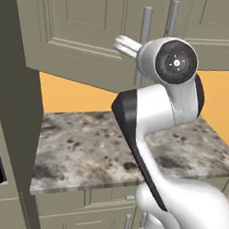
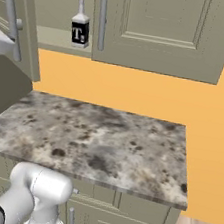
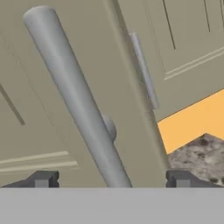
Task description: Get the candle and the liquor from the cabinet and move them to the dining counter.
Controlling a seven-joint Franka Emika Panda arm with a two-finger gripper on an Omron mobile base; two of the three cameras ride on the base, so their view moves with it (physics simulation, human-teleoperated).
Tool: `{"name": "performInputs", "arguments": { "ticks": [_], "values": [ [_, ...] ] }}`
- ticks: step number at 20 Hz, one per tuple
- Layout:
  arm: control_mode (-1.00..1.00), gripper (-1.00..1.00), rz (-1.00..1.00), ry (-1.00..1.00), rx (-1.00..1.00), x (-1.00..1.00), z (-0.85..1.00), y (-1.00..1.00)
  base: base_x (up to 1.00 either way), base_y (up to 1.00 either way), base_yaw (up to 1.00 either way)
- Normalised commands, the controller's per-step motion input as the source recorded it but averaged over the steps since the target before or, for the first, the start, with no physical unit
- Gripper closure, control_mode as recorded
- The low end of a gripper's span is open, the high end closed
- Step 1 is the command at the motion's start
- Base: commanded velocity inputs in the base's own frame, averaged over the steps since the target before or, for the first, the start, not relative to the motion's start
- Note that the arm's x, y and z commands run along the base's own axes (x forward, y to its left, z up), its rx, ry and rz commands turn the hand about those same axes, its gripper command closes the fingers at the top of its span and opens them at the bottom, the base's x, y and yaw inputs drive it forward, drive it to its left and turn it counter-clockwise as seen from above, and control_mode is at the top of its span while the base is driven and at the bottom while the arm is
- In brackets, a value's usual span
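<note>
Hand view: the pincer stands open, its two tips well apart at six o'clock, the cabinet's grey bar handle running between them toward eleven o'clock. Beyond, in the right base view, the liquor stands inside the cabinet. Best swing the door wide before reaching in.

The bar handle crosses between the wide-apart fingers of the gripper, door right behind it; the tabletop below lies bare.
</note>
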Motion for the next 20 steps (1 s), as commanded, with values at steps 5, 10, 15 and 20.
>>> {"name": "performInputs", "arguments": {
  "ticks": [5, 10, 15, 20],
  "values": [
    [-1.0, -1.0, 0.17, 0.02, 0.19, -0.28, 0.11, -0.18, 0.0, 0.0, 0.0],
    [-1.0, -1.0, 0.21, 0.07, 0.2, -0.29, 0.16, -0.22, 0.0, 0.0, 0.0],
    [-1.0, -1.0, 0.26, 0.01, 0.17, -0.21, 0.04, -0.44, 0.0, 0.0, 0.0],
    [-1.0, -1.0, 0.3, 0.02, 0.23, 0.13, -0.16, -0.34, 0.0, 0.0, 0.0]
  ]
}}
